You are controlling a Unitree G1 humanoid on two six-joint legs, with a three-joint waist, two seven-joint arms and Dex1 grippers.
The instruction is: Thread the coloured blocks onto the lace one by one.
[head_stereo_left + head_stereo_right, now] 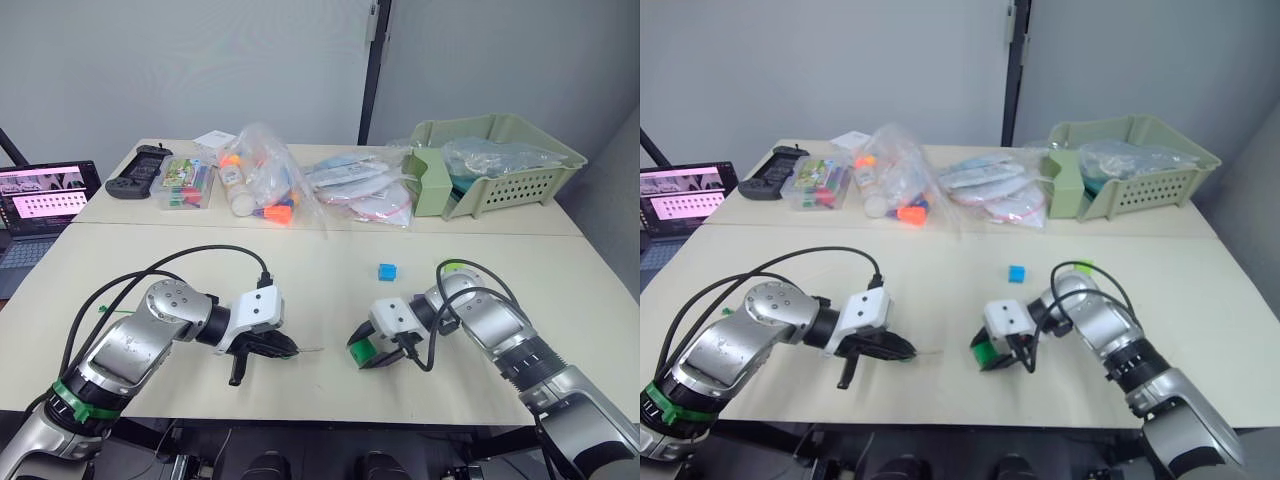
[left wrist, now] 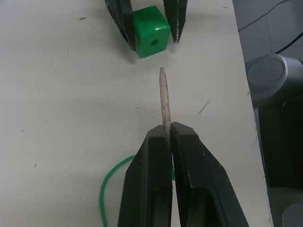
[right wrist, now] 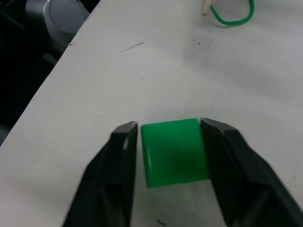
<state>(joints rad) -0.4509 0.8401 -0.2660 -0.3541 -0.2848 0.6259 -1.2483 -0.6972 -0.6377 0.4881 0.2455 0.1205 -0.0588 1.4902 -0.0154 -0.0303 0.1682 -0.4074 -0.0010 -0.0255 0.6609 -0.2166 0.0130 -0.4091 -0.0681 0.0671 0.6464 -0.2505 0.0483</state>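
My left gripper (image 2: pixel 168 130) is shut on the lace, whose stiff pale tip (image 2: pixel 164 94) sticks out ahead of the fingers while the green cord (image 2: pixel 106 182) trails behind on the table. The tip points at the hole in a dark green block (image 2: pixel 150 32), a short gap away. My right gripper (image 1: pixel 362 355) holds that green block (image 3: pixel 173 151) between its two fingers, low over the table near the front edge. A blue block (image 1: pixel 387 271) lies loose behind it. A light green block (image 1: pixel 452 266) sits partly behind the right arm's cable.
At the back stand a pale green basket (image 1: pixel 520 185), clear bags of toys (image 1: pixel 265 180), a flat packet (image 1: pixel 365 190), a box of coloured pieces (image 1: pixel 188 185) and a black controller (image 1: pixel 135 172). A laptop (image 1: pixel 40 205) sits far left. The table's front edge (image 1: pixel 330 415) is close.
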